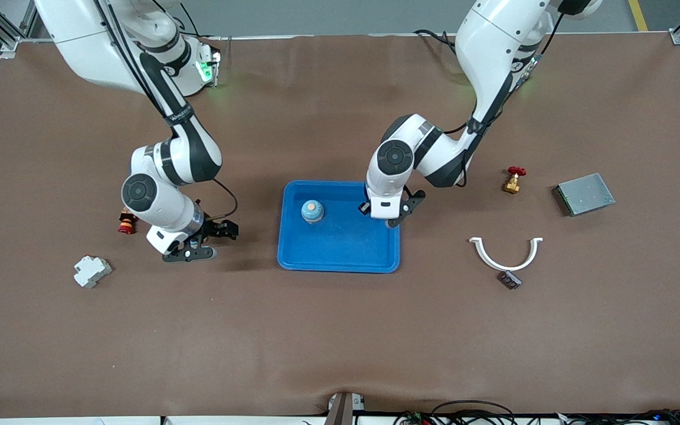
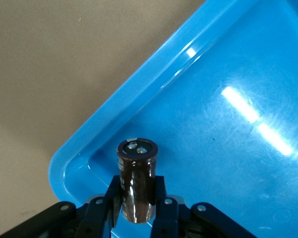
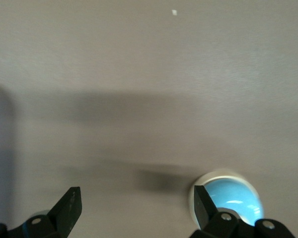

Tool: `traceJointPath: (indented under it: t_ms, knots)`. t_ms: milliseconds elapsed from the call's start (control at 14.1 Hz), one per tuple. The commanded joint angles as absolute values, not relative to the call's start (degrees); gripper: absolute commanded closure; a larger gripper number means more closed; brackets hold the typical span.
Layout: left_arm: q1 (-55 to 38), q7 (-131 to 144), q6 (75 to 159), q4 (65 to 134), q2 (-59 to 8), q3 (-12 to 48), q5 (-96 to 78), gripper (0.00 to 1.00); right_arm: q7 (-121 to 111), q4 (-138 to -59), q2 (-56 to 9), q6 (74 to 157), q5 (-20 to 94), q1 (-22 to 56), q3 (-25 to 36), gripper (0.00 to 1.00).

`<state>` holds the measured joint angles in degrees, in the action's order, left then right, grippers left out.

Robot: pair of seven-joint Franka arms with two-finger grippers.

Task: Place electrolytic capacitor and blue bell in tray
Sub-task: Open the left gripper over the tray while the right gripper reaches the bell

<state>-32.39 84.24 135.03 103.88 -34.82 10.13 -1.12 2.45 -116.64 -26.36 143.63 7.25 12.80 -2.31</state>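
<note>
Nearest the front camera, bare desk [image 1: 340, 342]; farther up, the tray [image 1: 340, 260] with the bell [image 1: 312, 211] already in it. Right gripper [image 1: 201, 242] waits beside the tray, jaws apart, empty.

Left wrist view: left gripper [image 2: 137, 206] clamped on the capacitor [image 2: 137, 178], over the tray's corner. We judge next: lower, release.

Right wrist view: desk, a strip of blue at the left edge, and a round blue-topped object by the jaw.

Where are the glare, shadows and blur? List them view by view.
Left wrist view: white glare streaks on the tray floor; the electrolytic capacitor is sharp in the left gripper. Right wrist view: soft focus, with a broad shadow band across the table under the open right gripper. Front view: even light, with a faint shadow beside the tray toward the right arm's end.
</note>
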Motion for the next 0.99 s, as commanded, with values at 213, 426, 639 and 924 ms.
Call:
traceJointPath:
  t_ms: [213,426,639,924]
  knots:
    - [-34.45,85.6,135.18,103.19,-34.1,8.97,1.23,0.0,-9.31,-121.72,-22.94,145.37,6.33,5.54,-3.34,0.0]
    - [-33.84,84.91,126.78,96.27,-33.58,8.88,1.49,0.0,-9.4,-125.05,-22.68,149.91,6.33,5.54,-3.34,0.0]
    - [-31.65,77.2,112.01,87.3,-33.23,8.88,2.11,0.0,-9.84,-129.11,-22.76,157.31,6.33,5.8,-3.34,0.0]
    - [-26.3,62.09,104.26,87.19,-27.87,8.88,2.02,0.0,-10.63,-129.2,-22.85,157.32,6.33,5.89,-3.34,0.0]
